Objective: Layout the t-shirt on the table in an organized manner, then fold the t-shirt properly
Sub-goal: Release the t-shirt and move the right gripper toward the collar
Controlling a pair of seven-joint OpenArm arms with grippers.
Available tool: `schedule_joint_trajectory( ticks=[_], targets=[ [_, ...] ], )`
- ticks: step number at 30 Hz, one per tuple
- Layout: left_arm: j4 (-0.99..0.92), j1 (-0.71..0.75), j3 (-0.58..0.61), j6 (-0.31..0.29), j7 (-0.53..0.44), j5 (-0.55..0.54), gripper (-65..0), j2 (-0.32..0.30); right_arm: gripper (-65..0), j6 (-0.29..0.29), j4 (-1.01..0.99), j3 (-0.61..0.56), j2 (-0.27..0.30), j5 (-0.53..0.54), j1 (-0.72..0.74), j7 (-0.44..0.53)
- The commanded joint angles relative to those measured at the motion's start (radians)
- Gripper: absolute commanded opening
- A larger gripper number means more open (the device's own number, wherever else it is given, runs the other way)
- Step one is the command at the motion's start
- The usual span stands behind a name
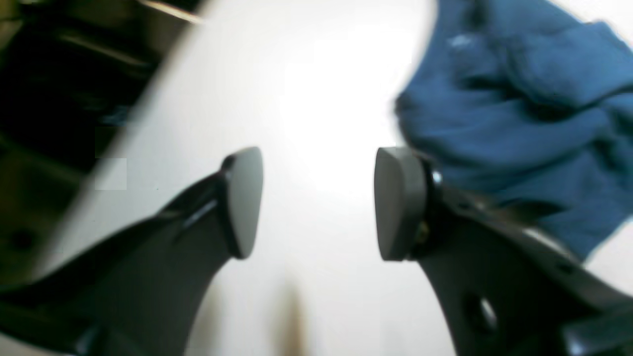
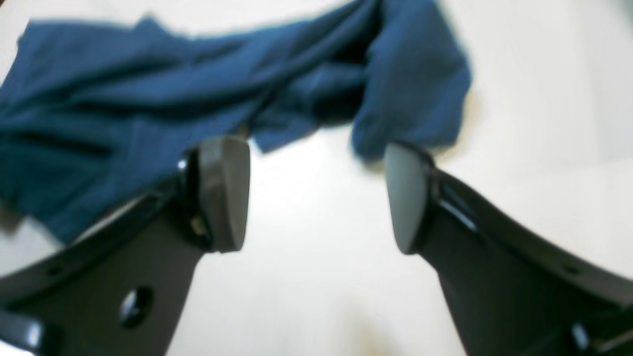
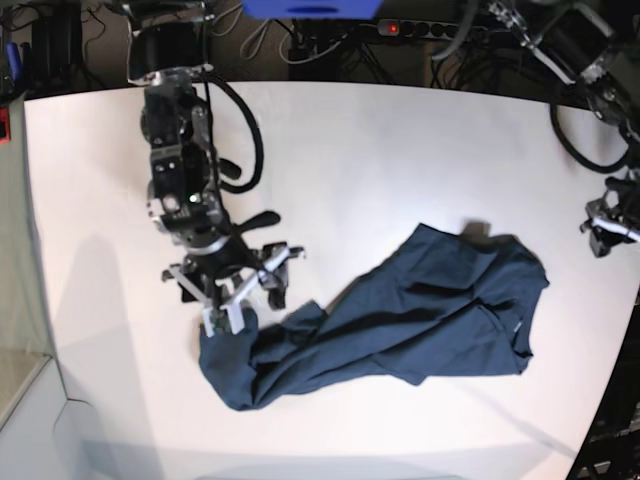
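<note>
The dark blue t-shirt lies crumpled in a long diagonal band on the white table, from lower left to the right. My right gripper hovers over the shirt's lower-left end, open. In the right wrist view the right gripper holds nothing, with bare table between its pads and the t-shirt bunched just beyond the fingertips. My left gripper is open over bare table, and the t-shirt lies past its right finger. In the base view the left gripper sits at the far right edge.
The table's edge runs diagonally at the left of the left wrist view, with dark equipment beyond it. Cables and a power strip lie behind the table's far edge. A small white label shows at the shirt's right end.
</note>
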Motion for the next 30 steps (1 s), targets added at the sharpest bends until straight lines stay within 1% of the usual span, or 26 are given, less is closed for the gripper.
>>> schedule_joint_trajectory(
  ticks=[1, 4, 6, 8, 10, 13, 16, 22, 27, 30],
  targets=[
    [-0.031, -0.024, -0.003, 0.012, -0.042, 0.021, -30.3, -0.024, -22.0, 0.002, 0.022, -0.036, -0.006, 0.012, 0.003, 0.026],
    [-0.13, -0.051, 0.052, 0.006, -0.112, 0.055, -30.5, -0.035, -22.0, 0.002, 0.008, -0.139, -0.006, 0.008, -0.014, 0.027],
    [-0.147, -0.053, 0.078, 0.002, -0.122, 0.057, -30.7, -0.061, -22.0, 0.002, -0.023, -0.194, -0.01, 0.008, -0.012, 0.029],
    [-0.141, -0.03, 0.083, 0.001, -0.12, 0.049, -30.8, -0.078, -22.0, 0.002, -0.069, -0.239, -0.036, 0.006, 0.013, 0.041],
    [-0.12, -0.001, 0.077, 0.001, -0.12, 0.054, -30.8, -0.081, -21.9, 0.002, -0.139, -0.263, -0.049, 0.006, 0.039, 0.062],
    [-0.066, 0.074, 0.075, 0.001, -0.122, 0.049, -30.8, -0.117, -21.9, 0.002, -0.277, -0.306, -0.064, 0.009, 0.108, 0.122],
    [-0.008, 0.15, 0.061, 0.001, -0.123, 0.049, -30.8, -0.133, -21.9, 0.002, -0.437, -0.346, -0.092, 0.008, 0.175, 0.185],
    [0.075, 0.237, -0.034, -0.001, -0.122, 0.049, -30.8, -0.127, -21.9, 0.002, -0.596, -0.423, -0.133, 0.012, 0.238, 0.265],
    [0.088, 0.259, -0.08, -0.001, -0.122, 0.047, -30.8, -0.113, -21.9, 0.002, -0.664, -0.45, -0.136, 0.011, 0.249, 0.308],
    [0.088, 0.259, -0.089, -0.001, -0.122, 0.047, -30.8, -0.111, -21.9, 0.0, -0.712, -0.45, -0.136, 0.012, 0.249, 0.36]
  ],
)
